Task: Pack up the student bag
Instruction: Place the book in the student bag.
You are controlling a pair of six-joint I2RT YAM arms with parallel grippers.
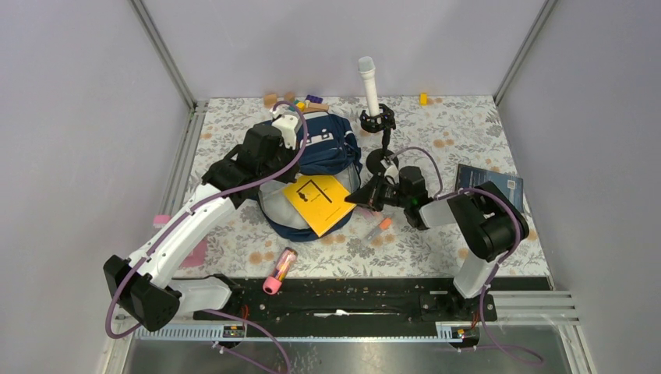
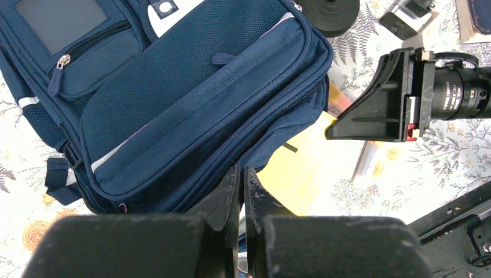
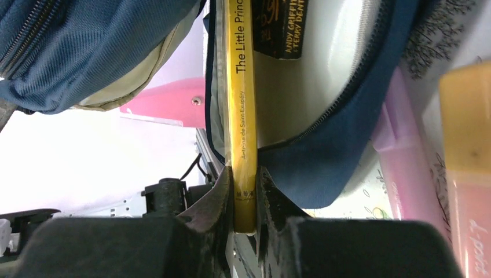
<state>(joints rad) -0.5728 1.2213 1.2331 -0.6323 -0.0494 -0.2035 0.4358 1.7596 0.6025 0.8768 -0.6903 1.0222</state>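
Observation:
The student bag (image 1: 327, 144), navy blue, lies mid-table with its mouth facing the arms. In the right wrist view its upper flap (image 3: 87, 52) is lifted, showing grey lining and a dark book (image 3: 281, 29) inside. My left gripper (image 2: 242, 174) is shut at the flap's zipper edge (image 1: 274, 178), pinching the fabric. A yellow book (image 1: 317, 201), "The Little Prince", lies half in the bag's mouth. My right gripper (image 3: 244, 174) is shut on the book's spine (image 3: 242, 87) at its outer end. It also shows in the top view (image 1: 360, 196) and the left wrist view (image 2: 331, 134).
A microphone on a black stand (image 1: 369, 86) rises to the right of the bag. A dark blue book (image 1: 489, 185) lies at the right. A pink tube (image 1: 281, 269) and an orange marker (image 1: 379, 227) lie near the front, and pink and orange pens (image 3: 405, 168) sit beside the bag. Small blocks (image 1: 296, 100) line the back edge.

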